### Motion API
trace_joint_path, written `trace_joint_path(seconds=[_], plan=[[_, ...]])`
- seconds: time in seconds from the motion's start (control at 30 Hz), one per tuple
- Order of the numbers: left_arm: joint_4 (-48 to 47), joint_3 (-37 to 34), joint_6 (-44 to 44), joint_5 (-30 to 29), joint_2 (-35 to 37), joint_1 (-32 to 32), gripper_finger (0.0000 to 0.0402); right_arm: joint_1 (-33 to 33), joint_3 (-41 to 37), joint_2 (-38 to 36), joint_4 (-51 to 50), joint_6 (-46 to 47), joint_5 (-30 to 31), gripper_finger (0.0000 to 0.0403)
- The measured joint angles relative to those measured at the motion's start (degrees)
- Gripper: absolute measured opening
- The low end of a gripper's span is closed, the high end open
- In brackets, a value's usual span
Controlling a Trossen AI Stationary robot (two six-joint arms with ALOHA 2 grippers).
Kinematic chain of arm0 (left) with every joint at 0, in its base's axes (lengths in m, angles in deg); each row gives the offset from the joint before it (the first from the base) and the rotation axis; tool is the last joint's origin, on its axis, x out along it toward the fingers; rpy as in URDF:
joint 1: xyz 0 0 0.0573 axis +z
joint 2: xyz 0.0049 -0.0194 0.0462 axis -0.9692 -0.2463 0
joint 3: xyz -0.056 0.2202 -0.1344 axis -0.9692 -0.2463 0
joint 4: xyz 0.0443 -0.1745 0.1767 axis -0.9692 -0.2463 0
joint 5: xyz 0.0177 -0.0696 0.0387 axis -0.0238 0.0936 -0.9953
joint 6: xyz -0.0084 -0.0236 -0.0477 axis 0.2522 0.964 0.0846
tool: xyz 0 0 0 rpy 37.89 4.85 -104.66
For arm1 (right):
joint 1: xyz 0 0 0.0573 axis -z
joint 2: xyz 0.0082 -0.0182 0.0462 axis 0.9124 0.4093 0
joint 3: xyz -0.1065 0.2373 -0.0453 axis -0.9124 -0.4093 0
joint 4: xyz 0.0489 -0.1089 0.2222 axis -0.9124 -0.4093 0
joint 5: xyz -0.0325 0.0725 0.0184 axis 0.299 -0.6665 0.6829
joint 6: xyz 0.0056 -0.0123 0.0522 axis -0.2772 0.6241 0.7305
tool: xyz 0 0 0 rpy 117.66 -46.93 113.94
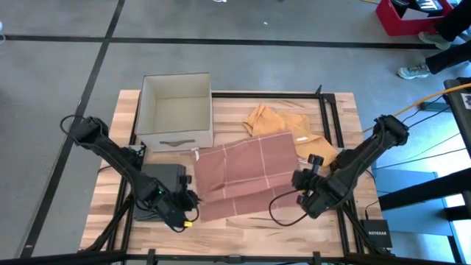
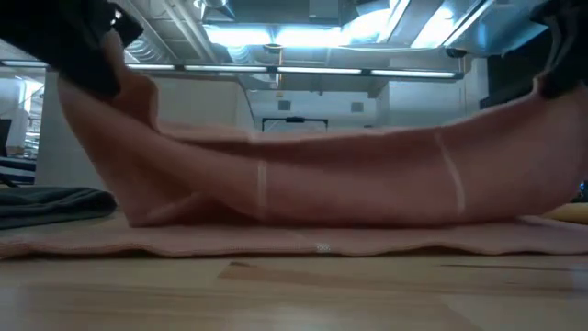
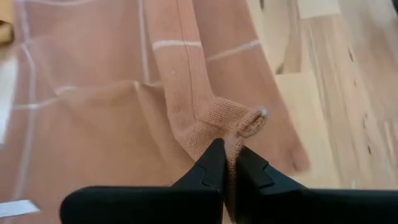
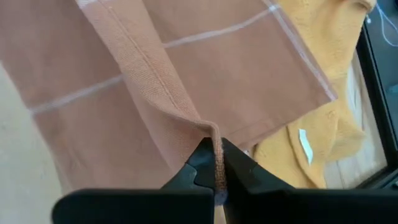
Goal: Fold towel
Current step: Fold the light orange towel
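Note:
A rust-brown towel (image 1: 246,173) with thin white lines lies spread at the table's middle, its far part flat on the wood. My left gripper (image 1: 193,197) is shut on its near-left corner and my right gripper (image 1: 300,180) on its near-right corner. In the low view the held edge (image 2: 349,152) runs between the two grippers, raised at both ends and sagging in the middle over the flat part (image 2: 303,239). My left gripper pinches the towel's near-left corner (image 3: 239,124) between its two fingers, slanting down at it. The corner is bunched and curled just beyond the fingertips (image 3: 211,162). It is lifted off the table, and the hem runs away from it toward the other arm. My right gripper pinches the near-right corner (image 4: 208,134) between its two fingers (image 4: 239,165), slanting down from the table's right. The hem folds over at the fingertips. That corner is raised, and the cloth slopes down from it onto the flat part.
A yellow towel (image 1: 283,126) lies crumpled behind the brown one, partly under its far-right corner. An open beige fabric box (image 1: 175,110) stands at the far left. A dark grey folded cloth (image 1: 158,180) lies by the left arm. A black frame (image 1: 331,125) edges the table.

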Motion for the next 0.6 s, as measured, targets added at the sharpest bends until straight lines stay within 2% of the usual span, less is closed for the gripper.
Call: trace_joint_path(seconds=[0.17,0.4,0.53,0.6], plan=[[-0.09,0.22,2.48,1.03,-2.12,0.02,0.0003,-1.46,0.00,2.70,0.82,1.66,0.10,0.0007],[0.56,6.81,4.23,1.26,-1.78,-2.98,0.0003,-7.82,2.88,2.64,3.26,5.51,1.61,0.0005],[-0.13,5.90,4.55,-3.67,-2.63,-3.18,0.0003,-9.55,0.92,2.90,6.48,8.37,4.09,0.0007],[-0.48,5.32,5.10,-4.16,-4.38,-1.94,0.0003,-8.96,-1.78,3.70,8.12,8.82,3.96,0.0006]])
